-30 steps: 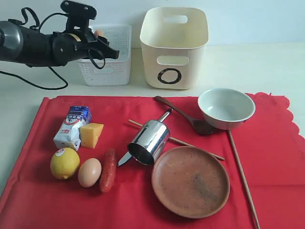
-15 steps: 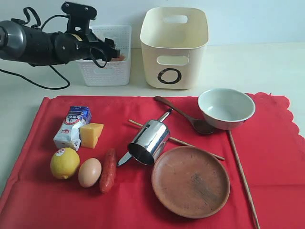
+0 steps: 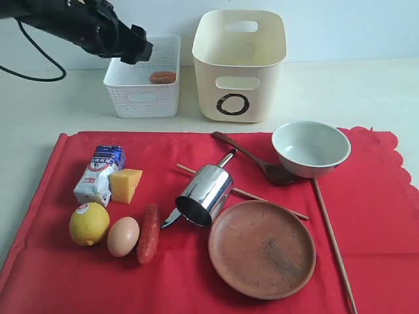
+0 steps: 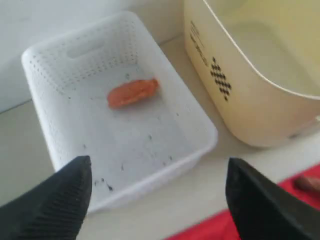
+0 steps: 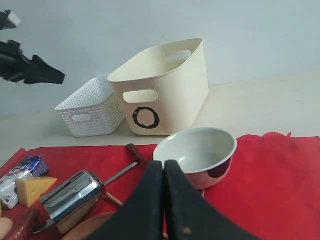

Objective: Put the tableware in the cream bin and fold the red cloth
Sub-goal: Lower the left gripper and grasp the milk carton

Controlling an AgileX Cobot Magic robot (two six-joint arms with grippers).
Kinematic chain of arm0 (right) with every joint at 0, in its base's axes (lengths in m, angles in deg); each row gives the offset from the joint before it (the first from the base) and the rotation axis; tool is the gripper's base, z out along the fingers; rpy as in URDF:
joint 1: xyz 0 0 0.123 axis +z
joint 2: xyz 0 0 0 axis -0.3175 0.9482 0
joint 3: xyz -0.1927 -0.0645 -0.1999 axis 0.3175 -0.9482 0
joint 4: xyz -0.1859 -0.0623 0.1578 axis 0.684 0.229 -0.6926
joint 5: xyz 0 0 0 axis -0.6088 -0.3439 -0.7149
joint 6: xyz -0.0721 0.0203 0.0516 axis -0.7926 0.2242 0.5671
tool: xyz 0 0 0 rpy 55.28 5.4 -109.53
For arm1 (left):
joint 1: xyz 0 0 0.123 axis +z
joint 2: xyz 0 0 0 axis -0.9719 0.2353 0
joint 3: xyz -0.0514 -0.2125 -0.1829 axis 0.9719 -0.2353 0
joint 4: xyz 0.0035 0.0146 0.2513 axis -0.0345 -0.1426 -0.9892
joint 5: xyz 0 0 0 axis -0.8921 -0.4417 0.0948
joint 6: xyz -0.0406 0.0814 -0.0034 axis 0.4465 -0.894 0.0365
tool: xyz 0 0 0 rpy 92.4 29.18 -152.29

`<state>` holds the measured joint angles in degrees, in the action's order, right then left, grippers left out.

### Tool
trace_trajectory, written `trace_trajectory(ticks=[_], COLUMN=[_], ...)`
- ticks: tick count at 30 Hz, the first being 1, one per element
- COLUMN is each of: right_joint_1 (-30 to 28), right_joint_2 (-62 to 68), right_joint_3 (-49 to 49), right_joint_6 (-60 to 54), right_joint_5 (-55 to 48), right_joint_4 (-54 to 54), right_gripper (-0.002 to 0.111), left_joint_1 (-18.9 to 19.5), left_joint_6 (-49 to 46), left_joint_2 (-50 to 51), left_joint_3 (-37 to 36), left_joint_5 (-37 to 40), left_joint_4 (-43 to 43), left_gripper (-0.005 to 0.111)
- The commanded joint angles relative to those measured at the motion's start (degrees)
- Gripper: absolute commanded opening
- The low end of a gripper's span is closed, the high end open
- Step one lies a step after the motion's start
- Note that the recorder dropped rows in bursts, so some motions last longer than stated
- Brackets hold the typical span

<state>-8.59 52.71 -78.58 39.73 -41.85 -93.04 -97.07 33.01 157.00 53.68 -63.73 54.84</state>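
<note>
The left gripper [image 4: 159,167] is being held spread above the white perforated basket [image 3: 141,98], far left; the right gripper [image 5: 165,170] is being held pressed together. The pale grey-green bowl [image 3: 311,147] is lying on the large red cloth [image 3: 59,261], right of the tall cream plastic bin [image 3: 262,85].

cup [image 3: 205,194]: shiny mirror steel
bin [image 3: 239,65]: smooth cream plastic
cloth [image 3: 386,196]: matt red fabric
spoon [image 3: 243,152]: dark wood

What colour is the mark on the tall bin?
Black ring on cream bin; clearest in exterior view.
</note>
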Motion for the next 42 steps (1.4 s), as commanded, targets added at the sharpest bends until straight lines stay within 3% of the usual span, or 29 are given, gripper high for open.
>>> trace_trajectory(ticks=[1, 3, 10, 13, 31, 33, 36, 42], right_joint_1=[0.0, 0.0, 0.0, 0.0, 0.0, 0.0, 0.0, 0.0], right_joint_2=[-0.4, -0.4, -0.4, -0.4, -0.4, -0.4, -0.4, -0.4], right_joint_3=[-0.3, -0.3, -0.3, -0.3, -0.3, -0.3, -0.3, -0.3], right_joint_6=[-0.4, -0.4, -0.4, -0.4, -0.4, -0.4, -0.4, -0.4], right_joint_5=[0.2, 0.2, 0.2, 0.2, 0.2, 0.2, 0.2, 0.2], right_joint_4=[0.1, 0.1, 0.1, 0.1, 0.1, 0.1, 0.1, 0.1], right_gripper=[0.000, 0.000, 0.000, 0.000, 0.000, 0.000, 0.000, 0.000], left_joint_1=[0.2, 0.2, 0.2, 0.2, 0.2, 0.2, 0.2, 0.2], left_joint_6=[0.0, 0.0, 5.7, 9.7, 9.5, 9.5, 9.5, 9.3], left_joint_2=[-5.2, -5.6, 2.0, 5.8, 13.2, 13.2, 13.2, 13.2], left_joint_3=[0.3, 0.3, 0.0, 0.0, 0.1, 0.1, 0.1, 0.1], left_joint_5=[17.3, 23.2, 27.9, 28.1, 26.6, 26.5, 26.4, 26.2], left_joint_4=[-0.7, -0.8, -7.9, -11.5, -11.4, -11.4, -11.4, -11.4], left_gripper=[0.071, 0.071, 0.071, 0.071, 0.071, 0.067, 0.051, 0.007])
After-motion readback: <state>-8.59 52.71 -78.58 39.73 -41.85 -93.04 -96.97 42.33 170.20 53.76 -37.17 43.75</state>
